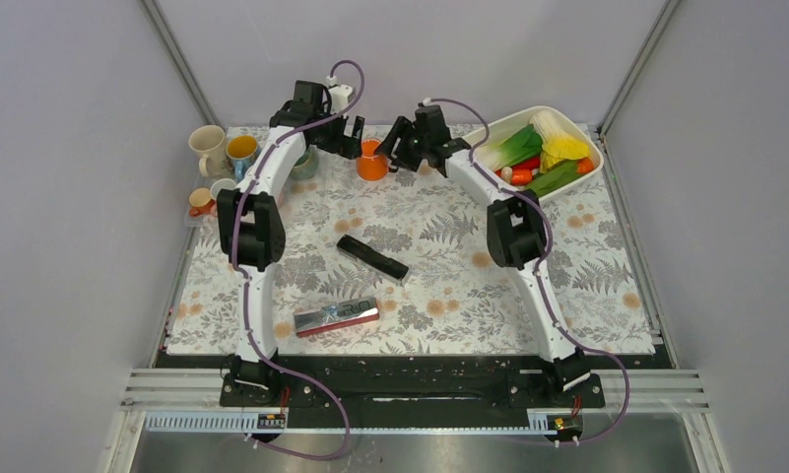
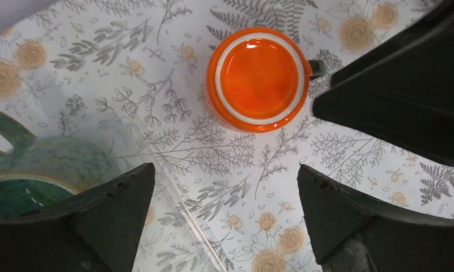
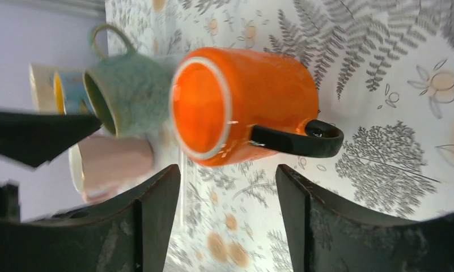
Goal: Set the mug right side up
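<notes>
The orange mug (image 1: pixel 371 161) with a black handle (image 3: pixel 301 140) stands upside down on the floral tablecloth at the back middle, its white-ringed base (image 2: pixel 258 76) facing up. My left gripper (image 1: pixel 347 134) is open and empty just left of it and above it; in the left wrist view the left gripper (image 2: pixel 224 175) hangs short of the mug. My right gripper (image 1: pixel 400 145) is open and empty just right of the mug. In the right wrist view the right gripper (image 3: pixel 229 173) has its fingers near the handle side, not touching.
A green mug (image 1: pixel 304 163) stands close to the left of the orange one. Cream (image 1: pixel 208 146), blue-yellow (image 1: pixel 240 150) and smaller cups (image 1: pixel 203 201) crowd the back left. A white tray (image 1: pixel 503 121) of vegetables is at the back right. A black bar (image 1: pixel 371 257) lies mid-table and a silver packet (image 1: pixel 336 315) near the front edge.
</notes>
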`<state>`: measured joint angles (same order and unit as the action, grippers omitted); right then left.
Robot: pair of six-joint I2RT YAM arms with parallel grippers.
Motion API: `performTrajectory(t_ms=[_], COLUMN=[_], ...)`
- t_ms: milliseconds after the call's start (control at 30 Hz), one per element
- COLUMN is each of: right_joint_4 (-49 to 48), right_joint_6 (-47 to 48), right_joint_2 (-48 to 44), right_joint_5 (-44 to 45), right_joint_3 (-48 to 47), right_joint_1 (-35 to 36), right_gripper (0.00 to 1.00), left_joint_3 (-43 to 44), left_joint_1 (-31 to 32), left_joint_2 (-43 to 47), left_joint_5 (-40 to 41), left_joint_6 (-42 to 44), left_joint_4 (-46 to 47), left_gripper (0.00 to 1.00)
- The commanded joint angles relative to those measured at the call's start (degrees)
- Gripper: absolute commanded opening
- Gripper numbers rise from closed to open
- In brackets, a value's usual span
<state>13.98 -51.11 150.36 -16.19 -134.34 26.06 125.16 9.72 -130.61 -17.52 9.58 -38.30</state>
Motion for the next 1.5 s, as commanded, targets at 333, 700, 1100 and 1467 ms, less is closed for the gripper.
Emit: performTrajectory(t_ms=[333,700,1100,1467], right_joint_4=[14.78,-10.43,-14.33,-16.21], right_joint_6=[38.92,4.81,2.29,5.30], right_joint_2=[-1.52,7.68,1.57,-5.87], right_joint_5=[-7.10,-20.49,-25.38,-26.55], right_joint_3=[-13.06,-11.66,3.35,14.17], right_joint_1=[-2.21,-4.97,-3.42,1.77], right_gripper=[0.86,0.81,0.67,0.63], left_joint_3=[-3.17,-3.49,-3.90,-11.48], left_joint_1=[-1.19,-1.23,-1.19,-0.77], left_joint_2=[7.84,7.12,7.01,8.72], left_joint_5=[-5.78,-5.29,-4.32,-6.06], left_joint_6=[1.93,1.02,-0.08,-20.40], left_joint_4=[-2.61,-2.65,-1.78,-0.70], left_gripper=[0.99,0.99,0.99,0.79])
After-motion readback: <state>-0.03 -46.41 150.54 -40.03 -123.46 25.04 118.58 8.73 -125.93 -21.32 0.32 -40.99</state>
